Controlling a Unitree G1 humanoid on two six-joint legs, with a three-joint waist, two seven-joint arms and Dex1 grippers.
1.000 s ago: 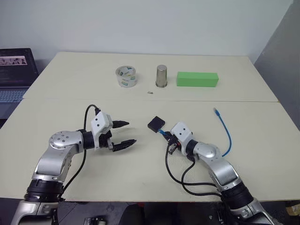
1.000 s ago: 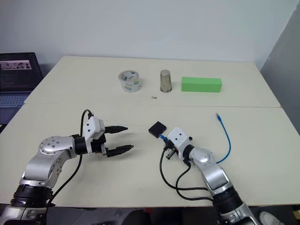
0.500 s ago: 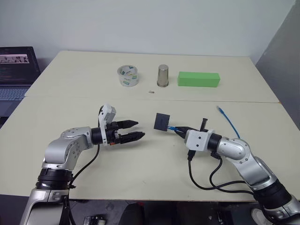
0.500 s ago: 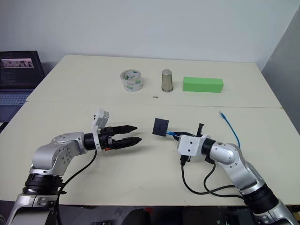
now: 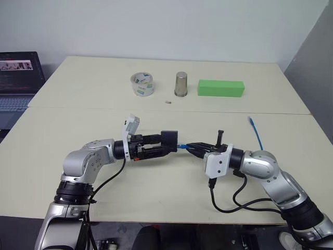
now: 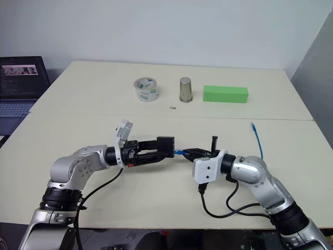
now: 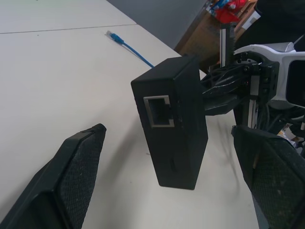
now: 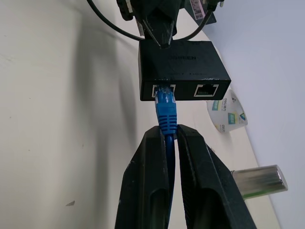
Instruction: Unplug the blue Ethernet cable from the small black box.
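while the metal cup (image 5: 180, 84) stands upright near the far edge of the table (image 5: 78, 94), between the tape roll (image 5: 142, 84) and the long green block (image 5: 220, 88), whether it holds anything cannot be told. toward the near edge, midway along it, the small black box (image 5: 168, 142) is held up off the surface. the right gripper (image 8: 170, 138) has its two fingers pressed together on the blue ethernet cable (image 8: 166, 110) just behind the plug, which still sits in one of the box's two ports; the port beside it is free. from there the cable runs behind the right arm, and its loose end (image 5: 252, 121) lies near the right edge. the left gripper (image 6: 156, 150) points across at the right one, fingers spread wide to either side of the box; in the left wrist view the fingers (image 7: 66, 176) stand apart from the box's sides, and a third port shows on the near face. faint lettering runs across the box's top in the right wrist view, too small to read. the tape roll carries small green and blue labels, also unreadable.
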